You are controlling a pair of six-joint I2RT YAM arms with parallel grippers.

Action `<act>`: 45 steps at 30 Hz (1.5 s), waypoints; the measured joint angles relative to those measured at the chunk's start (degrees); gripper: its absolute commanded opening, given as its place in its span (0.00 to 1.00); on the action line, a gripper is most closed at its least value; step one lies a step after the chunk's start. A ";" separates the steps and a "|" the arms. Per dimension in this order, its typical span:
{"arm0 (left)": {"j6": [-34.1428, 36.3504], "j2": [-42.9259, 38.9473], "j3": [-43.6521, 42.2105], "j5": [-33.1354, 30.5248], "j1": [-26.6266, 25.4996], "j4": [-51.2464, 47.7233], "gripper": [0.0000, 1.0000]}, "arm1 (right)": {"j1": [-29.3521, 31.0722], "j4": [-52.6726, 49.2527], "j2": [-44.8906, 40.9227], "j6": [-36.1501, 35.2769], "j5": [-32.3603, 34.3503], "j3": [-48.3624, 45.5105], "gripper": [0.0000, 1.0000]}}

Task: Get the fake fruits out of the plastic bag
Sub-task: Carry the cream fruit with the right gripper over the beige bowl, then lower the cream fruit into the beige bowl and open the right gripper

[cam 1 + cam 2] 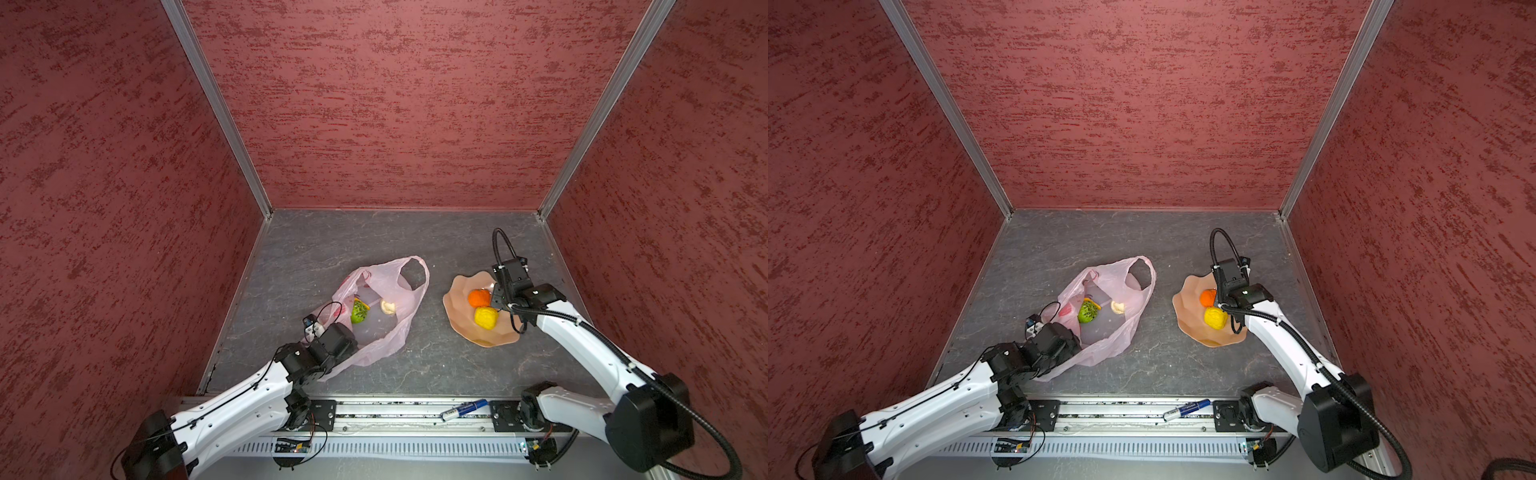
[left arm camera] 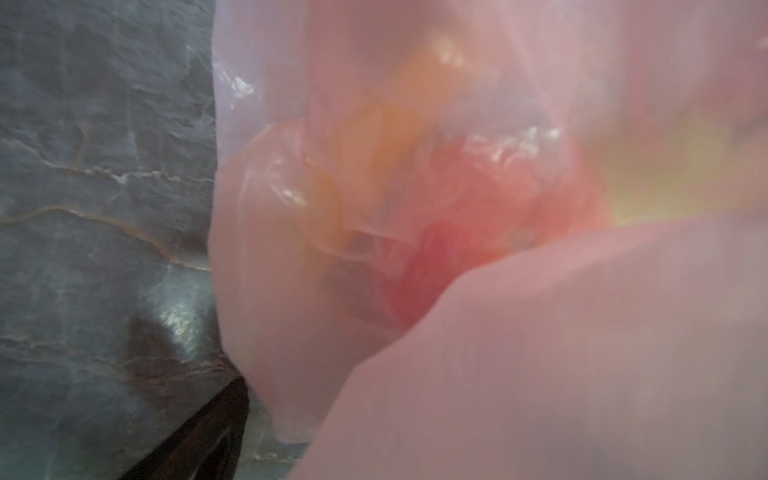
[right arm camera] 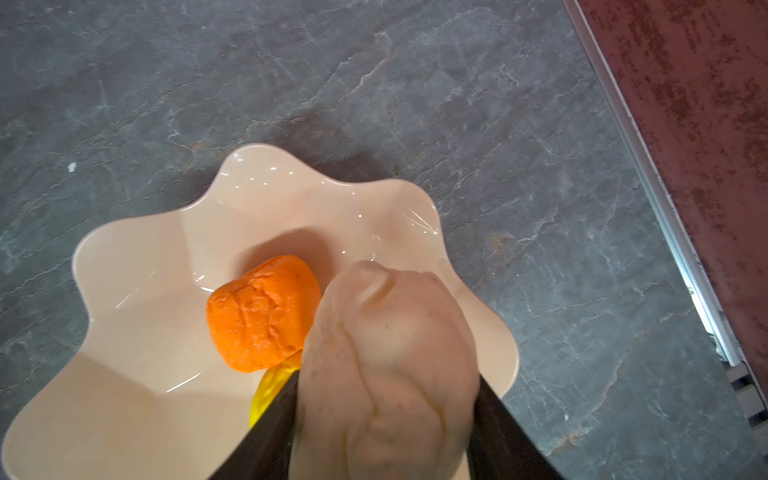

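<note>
The pale pink plastic bag [image 1: 386, 291] [image 1: 1117, 286] lies open on the grey floor. Inside it show a green ball [image 1: 359, 312] [image 1: 1088, 311] and a cream piece [image 1: 388, 307]. A red fruit [image 2: 478, 249] glows through the film. My left gripper [image 1: 338, 336] sits at the bag's near edge. One black finger [image 2: 208, 436] shows outside the film and the other is hidden behind it. My right gripper [image 3: 386, 382] is shut on a cream-white fruit [image 3: 390, 332] above the peach bowl [image 1: 461, 316] [image 3: 145, 332]. The bowl holds an orange fruit [image 1: 478, 298] [image 3: 262, 311] and a yellow lemon [image 1: 486, 318] [image 3: 270, 390].
A blue and white marker [image 1: 463, 409] [image 1: 1185, 409] lies on the front rail between the arm bases. Red textured walls close in on the left, back and right. The right wall's metal edge [image 3: 665, 208] runs close to the bowl.
</note>
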 measured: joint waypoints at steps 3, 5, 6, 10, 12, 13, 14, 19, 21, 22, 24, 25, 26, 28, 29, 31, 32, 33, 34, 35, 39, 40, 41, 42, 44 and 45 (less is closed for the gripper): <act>0.00 -0.02 0.00 0.00 0.00 0.00 0.99 | -1.68 0.61 1.22 -0.55 -0.02 -0.17 0.22; 0.00 -0.02 0.00 0.00 0.00 -0.02 0.99 | -2.45 1.38 1.84 -0.79 -0.04 -0.76 0.22; 0.00 -0.02 0.00 0.00 0.00 -0.02 0.99 | -2.80 1.66 2.27 -0.94 -0.09 -1.11 0.22; 0.00 -0.17 0.00 0.00 0.00 -0.15 0.99 | -3.23 3.04 4.04 -1.42 -0.57 -2.40 0.22; 0.00 -0.33 0.00 -0.02 0.00 -0.24 0.99 | -3.23 3.48 4.79 -1.66 -1.03 -2.75 0.23; 0.00 -0.44 0.00 -0.02 0.00 -0.26 0.99 | -3.23 3.56 4.96 -1.77 -1.20 -2.78 0.23; 0.00 -0.48 0.00 -0.02 0.00 -0.28 0.99 | -3.23 3.80 5.05 -1.86 -1.38 -2.78 0.24; 0.00 -0.50 0.00 -0.02 0.00 -0.42 0.99 | -3.28 6.56 6.19 -2.29 -3.28 -3.13 0.27; 0.00 -0.50 0.00 -0.02 0.00 -0.42 0.99 | -3.28 7.26 6.82 -2.34 -3.89 -3.56 0.27; 0.00 -0.48 0.00 -0.02 0.00 -0.42 0.99 | -3.28 7.45 7.17 -2.38 -4.20 -3.74 0.27; 0.00 -0.44 0.00 -0.02 0.00 -0.42 0.99 | -3.28 8.17 8.07 -2.56 -4.83 -3.96 0.28; 0.00 -0.44 0.00 -0.02 0.00 -0.44 0.99 | -3.28 8.46 8.39 -2.58 -5.07 -4.00 0.28; 0.00 -0.44 0.00 -0.02 0.00 -0.46 0.99 | -3.28 8.81 8.76 -2.71 -5.35 -4.07 0.29; 0.00 -0.44 0.02 -0.02 0.00 -0.50 0.99 | -3.28 9.40 9.25 -2.75 -5.73 -4.17 0.31; 0.00 -0.44 0.02 -0.02 0.00 -0.59 0.99 | -3.28 9.57 9.42 -2.75 -5.84 -4.17 0.32; 0.00 -0.44 0.02 -0.02 0.00 -0.68 0.99 | -3.28 9.92 9.62 -2.75 -6.08 -4.17 0.34; 0.00 -0.44 0.02 -0.02 0.00 -0.68 0.99 | -3.28 10.19 9.77 -2.75 -6.23 -4.17 0.35; 0.00 -0.44 0.02 -0.02 0.00 -0.72 0.99 | -3.28 10.36 9.90 -2.75 -6.32 -4.17 0.37; 0.00 -0.44 0.02 -0.02 0.00 -0.74 0.99 | -3.28 10.67 10.12 -2.78 -6.40 -4.17 0.39; 0.00 -0.44 0.02 -0.02 0.00 -0.83 0.99 | -3.28 10.91 10.32 -2.78 -6.51 -4.17 0.41; 0.00 -0.44 0.04 -0.04 0.00 -0.85 0.99 | -3.28 11.32 10.93 -2.75 -6.78 -4.17 0.49; 0.00 -0.44 0.04 -0.04 0.00 -0.85 0.99 | -3.28 11.37 10.95 -2.75 -6.82 -4.17 0.52; 0.00 -0.44 0.04 -0.04 0.00 -0.85 0.99 | -3.28 11.43 10.95 -2.75 -6.88 -4.17 0.54; 0.00 -0.44 0.04 -0.04 0.00 -0.85 0.99 | -3.28 11.52 10.95 -2.75 -6.95 -4.17 0.56; 0.00 -0.39 0.04 -0.04 0.00 -0.85 0.99 | -3.28 11.61 10.95 -2.75 -7.04 -4.17 0.60; 0.00 -0.39 0.04 -0.04 0.00 -0.85 0.99 | -3.28 11.65 10.95 -2.75 -7.08 -4.17 0.62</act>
